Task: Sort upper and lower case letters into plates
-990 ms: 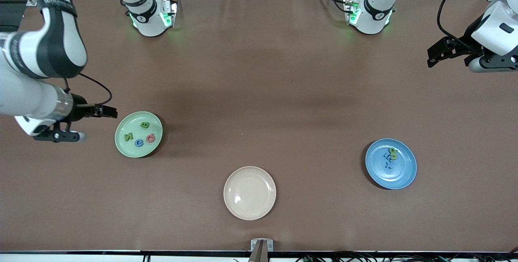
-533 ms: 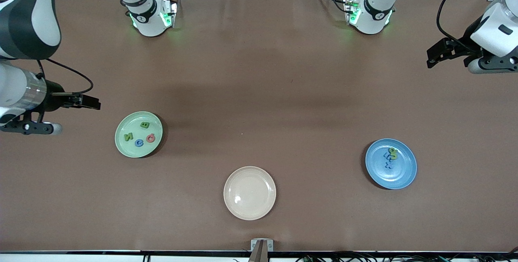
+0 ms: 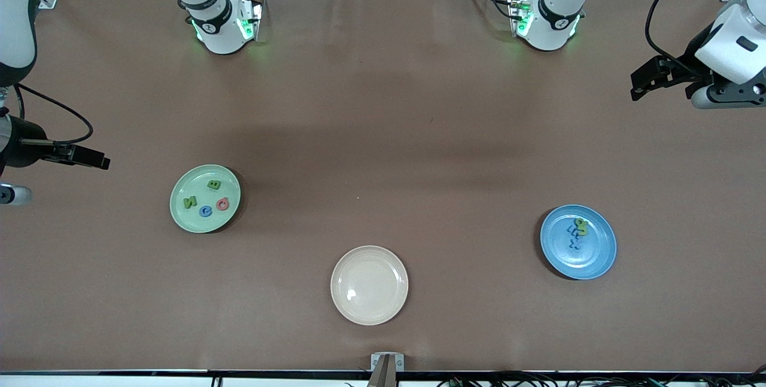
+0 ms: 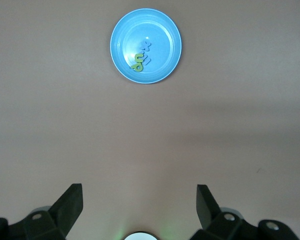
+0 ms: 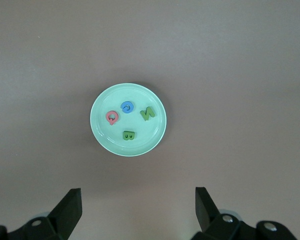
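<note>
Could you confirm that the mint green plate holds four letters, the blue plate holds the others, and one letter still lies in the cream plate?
Not quite: the cream plate holds no letter, as the front view shows. The rest stands: the mint green plate holds four letters, and the blue plate holds the others, clustered together.

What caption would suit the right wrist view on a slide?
Open right claw above the mint plate holding four letters.

L hand (image 4: 139,210), R hand (image 5: 138,210): both open, raised
</note>
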`<state>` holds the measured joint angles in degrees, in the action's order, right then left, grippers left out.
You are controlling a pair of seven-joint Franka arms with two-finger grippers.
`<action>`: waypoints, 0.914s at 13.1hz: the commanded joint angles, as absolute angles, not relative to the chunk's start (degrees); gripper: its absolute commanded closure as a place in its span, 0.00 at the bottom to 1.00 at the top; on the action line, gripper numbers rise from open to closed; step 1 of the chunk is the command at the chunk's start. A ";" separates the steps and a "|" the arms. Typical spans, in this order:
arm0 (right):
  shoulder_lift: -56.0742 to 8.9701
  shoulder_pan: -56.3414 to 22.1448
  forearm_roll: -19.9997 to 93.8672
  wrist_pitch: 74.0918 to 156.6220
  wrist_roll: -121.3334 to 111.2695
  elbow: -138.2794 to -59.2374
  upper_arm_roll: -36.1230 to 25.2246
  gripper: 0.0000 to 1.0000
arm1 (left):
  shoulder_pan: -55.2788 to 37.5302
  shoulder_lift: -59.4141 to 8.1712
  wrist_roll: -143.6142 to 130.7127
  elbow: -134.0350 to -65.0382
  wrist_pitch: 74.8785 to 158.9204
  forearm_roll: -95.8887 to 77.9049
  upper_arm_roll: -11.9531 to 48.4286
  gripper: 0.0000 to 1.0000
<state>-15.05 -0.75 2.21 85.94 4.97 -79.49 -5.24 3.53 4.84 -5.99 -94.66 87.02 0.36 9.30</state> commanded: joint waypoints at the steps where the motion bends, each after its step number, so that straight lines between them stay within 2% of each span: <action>1: -15.73 -0.70 2.20 84.81 5.98 -77.96 -4.22 0.00 | 3.60 5.19 -5.71 -94.83 87.36 0.18 9.49 0.00; 6: -14.77 -0.88 2.20 83.41 5.27 -79.71 -4.13 0.00 | 3.52 5.19 -5.71 -94.83 87.36 0.18 9.49 0.00; 12: -6.52 -2.20 1.14 84.37 5.27 -87.70 -4.04 0.00 | 3.25 5.54 -5.63 -94.04 87.45 -0.17 9.58 0.00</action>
